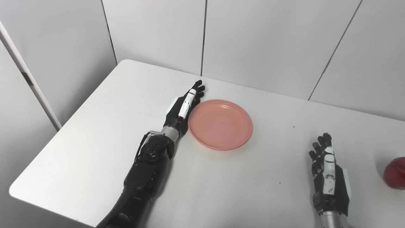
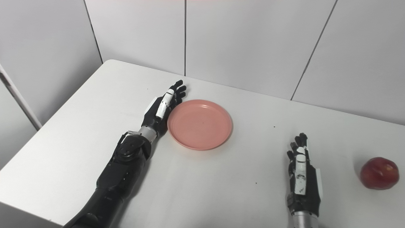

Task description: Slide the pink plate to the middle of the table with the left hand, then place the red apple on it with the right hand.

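Observation:
A round pink plate [image 1: 220,123] lies flat on the white table [image 1: 95,126], a little left of its middle. My left hand [image 1: 185,106] stands edge-on against the plate's left rim, fingers straight and apart, open and holding nothing. A red apple [image 2: 379,173] sits near the table's right side, cut off by the frame edge in the left eye view. My right hand [image 2: 302,177] rests open on the table near the front, a short way left of the apple and not touching it.
Grey wall panels [image 1: 253,38] rise right behind the table's far edge. The table's left edge and rounded front-left corner [image 1: 19,190] are well away from my left arm. A few small dark specks dot the tabletop.

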Controlling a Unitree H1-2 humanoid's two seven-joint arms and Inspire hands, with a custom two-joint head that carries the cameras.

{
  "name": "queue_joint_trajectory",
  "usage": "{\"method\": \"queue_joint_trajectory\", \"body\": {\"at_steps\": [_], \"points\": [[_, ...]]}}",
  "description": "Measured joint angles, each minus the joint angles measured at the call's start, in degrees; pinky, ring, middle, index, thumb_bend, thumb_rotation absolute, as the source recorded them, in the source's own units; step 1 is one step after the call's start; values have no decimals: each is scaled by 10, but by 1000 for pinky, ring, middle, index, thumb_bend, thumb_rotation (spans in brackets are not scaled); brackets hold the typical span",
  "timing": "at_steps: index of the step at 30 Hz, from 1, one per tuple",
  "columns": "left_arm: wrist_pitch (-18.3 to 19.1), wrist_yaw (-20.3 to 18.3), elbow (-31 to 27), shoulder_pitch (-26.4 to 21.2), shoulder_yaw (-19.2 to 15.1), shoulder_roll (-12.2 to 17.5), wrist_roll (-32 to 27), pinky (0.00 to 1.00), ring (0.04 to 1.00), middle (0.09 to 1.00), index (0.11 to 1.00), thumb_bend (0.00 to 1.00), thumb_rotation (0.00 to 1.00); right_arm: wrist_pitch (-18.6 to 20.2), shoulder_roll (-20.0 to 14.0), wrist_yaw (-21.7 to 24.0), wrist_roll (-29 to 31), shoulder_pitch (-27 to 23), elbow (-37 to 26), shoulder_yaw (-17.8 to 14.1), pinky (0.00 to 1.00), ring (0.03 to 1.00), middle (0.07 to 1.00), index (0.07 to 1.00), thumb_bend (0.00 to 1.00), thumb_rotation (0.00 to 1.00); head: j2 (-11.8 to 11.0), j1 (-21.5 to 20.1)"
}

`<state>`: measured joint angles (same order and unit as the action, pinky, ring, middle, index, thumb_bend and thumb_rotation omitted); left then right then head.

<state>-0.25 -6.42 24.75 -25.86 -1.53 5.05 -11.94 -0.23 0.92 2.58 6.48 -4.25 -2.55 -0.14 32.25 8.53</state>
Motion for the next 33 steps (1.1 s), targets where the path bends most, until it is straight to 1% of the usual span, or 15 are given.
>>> {"method": "queue_joint_trajectory", "body": {"at_steps": [3,5,9,12,18,25,33], "points": [[7,6,-4,0,3,0,11,947,940,931,917,376,1000,0,3,-3,-4,0,0,0,1000,1000,1000,1000,236,1000,2,-7],[16,17,-12,0,5,-4,18,937,933,929,916,379,1000,0,7,-7,-8,0,0,1,1000,1000,1000,1000,231,1000,4,-11],[26,25,-24,5,16,-13,29,950,935,936,924,376,1000,0,9,-10,-11,0,-2,4,1000,1000,1000,1000,228,1000,5,-18],[38,25,-36,7,27,-16,35,956,947,946,934,380,1000,0,10,-11,-11,0,-2,4,1000,1000,1000,1000,224,1000,8,-22],[40,25,-40,9,30,-28,34,954,949,948,942,386,1000,4,13,-12,-10,0,-5,4,1000,1000,1000,1000,240,1000,14,-26],[56,23,-62,19,49,-40,35,989,969,972,957,382,1000,10,15,-16,-15,-1,-6,7,1000,1000,1000,1000,248,1000,21,-40],[60,23,-77,29,70,-51,43,960,954,963,954,377,1000,10,17,-18,-28,-1,-6,13,1000,1000,1000,1000,249,1000,26,-55]]}}
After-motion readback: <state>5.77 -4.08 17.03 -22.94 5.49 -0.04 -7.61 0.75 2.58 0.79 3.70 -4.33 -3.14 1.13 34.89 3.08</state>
